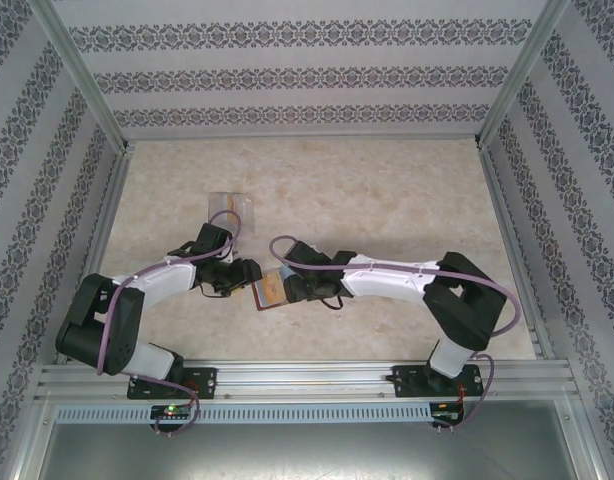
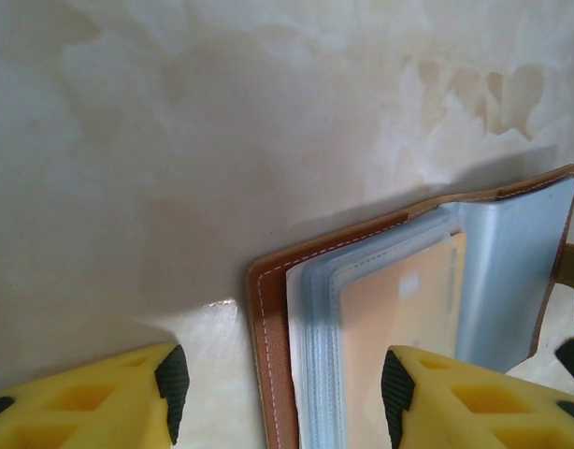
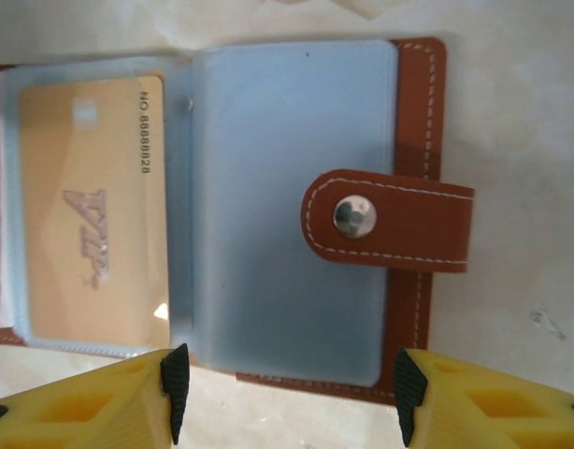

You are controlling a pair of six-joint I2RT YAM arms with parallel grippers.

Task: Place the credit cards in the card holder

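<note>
**Holder open, one card in, both pincers apart**

Card holder [image 1: 267, 293] lies spread open on the table [image 1: 387, 190], towards the near edge, btwn the two wrists. Prob. placed so each arm can work one half.

L gripper [image 2: 282, 393]: jaws apart, straddling the holder's left half. One pad is over bare table just beside the leather edge, the other over the pocket stack. Clamped on nothing I can see.

R gripper [image 3: 292, 393]: jaws also apart, framing the near edge of the right-hand page, no visible contact.

Orange-tan card [image 3: 81, 215] sits inside a clear pocket on the left page, print up, so that one looks done. Snap tab [image 3: 390, 220] is folded inward over the right page rather than hanging off the side. It cd block a slot beneath.

In the left wrist view the far page stands tilted up and throws a shadow, so the cover isn't flat there.

A clear plastic case with something orange-yellow in it lies on the table well apart from the holder, beyond the L arm, not yet picked. Task approx part-way. Next step likely needs one pincer to fetch a card w/ the holder left open. Thin flat cards may be awkward to lift.
</note>
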